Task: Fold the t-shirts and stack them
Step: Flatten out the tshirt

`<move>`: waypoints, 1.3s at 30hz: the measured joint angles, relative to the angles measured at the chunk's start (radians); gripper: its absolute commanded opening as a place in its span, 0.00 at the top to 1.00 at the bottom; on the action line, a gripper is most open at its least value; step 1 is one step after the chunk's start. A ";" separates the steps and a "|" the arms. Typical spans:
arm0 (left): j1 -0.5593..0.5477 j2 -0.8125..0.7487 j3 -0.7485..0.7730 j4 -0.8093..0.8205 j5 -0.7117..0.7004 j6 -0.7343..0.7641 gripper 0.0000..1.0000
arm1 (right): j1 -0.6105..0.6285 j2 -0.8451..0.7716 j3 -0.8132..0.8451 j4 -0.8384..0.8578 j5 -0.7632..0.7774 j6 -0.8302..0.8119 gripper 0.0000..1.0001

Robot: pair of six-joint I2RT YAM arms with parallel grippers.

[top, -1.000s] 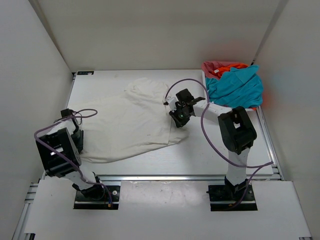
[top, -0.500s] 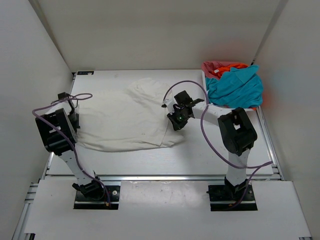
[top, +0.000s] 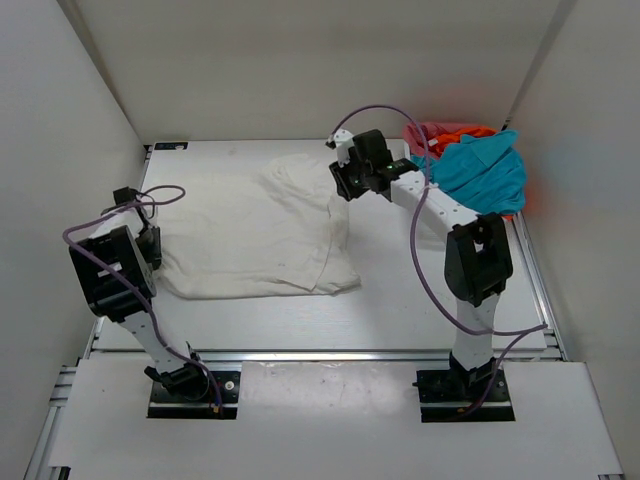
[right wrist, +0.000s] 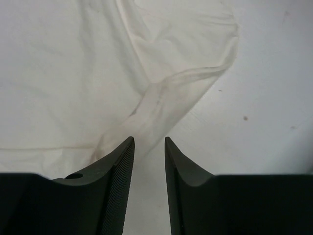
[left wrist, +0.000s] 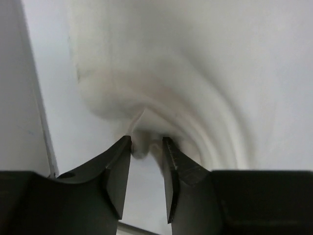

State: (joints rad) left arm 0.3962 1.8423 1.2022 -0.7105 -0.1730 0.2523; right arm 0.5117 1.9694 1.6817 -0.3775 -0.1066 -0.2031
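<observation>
Now, white shirt (top: 250, 235): we see it spread on the table (top: 400, 300), between the arms.
Left gripper (left wrist: 146, 144): jaws apart at its bunched edge.
Right gripper (right wrist: 149, 142): jaws apart above its edge.

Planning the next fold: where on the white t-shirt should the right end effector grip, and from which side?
Probably the raised folded edge of the white t-shirt, from straight above, the right end effector straddling it: that ridge stands proud, while the rest lies flat.
</observation>
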 measured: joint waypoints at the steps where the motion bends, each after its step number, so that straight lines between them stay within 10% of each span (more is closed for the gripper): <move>1: 0.010 -0.019 -0.010 -0.004 0.002 0.001 0.52 | 0.012 0.008 0.000 0.004 -0.001 0.005 0.61; 39: 0.039 -0.212 -0.163 -0.039 0.006 0.031 0.50 | 0.097 0.082 -0.146 -0.041 0.015 -0.009 0.51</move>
State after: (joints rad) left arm 0.4355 1.6306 1.0397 -0.7498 -0.1673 0.2832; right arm 0.6090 2.0518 1.5352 -0.4183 -0.0917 -0.2119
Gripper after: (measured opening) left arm 0.503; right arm 0.490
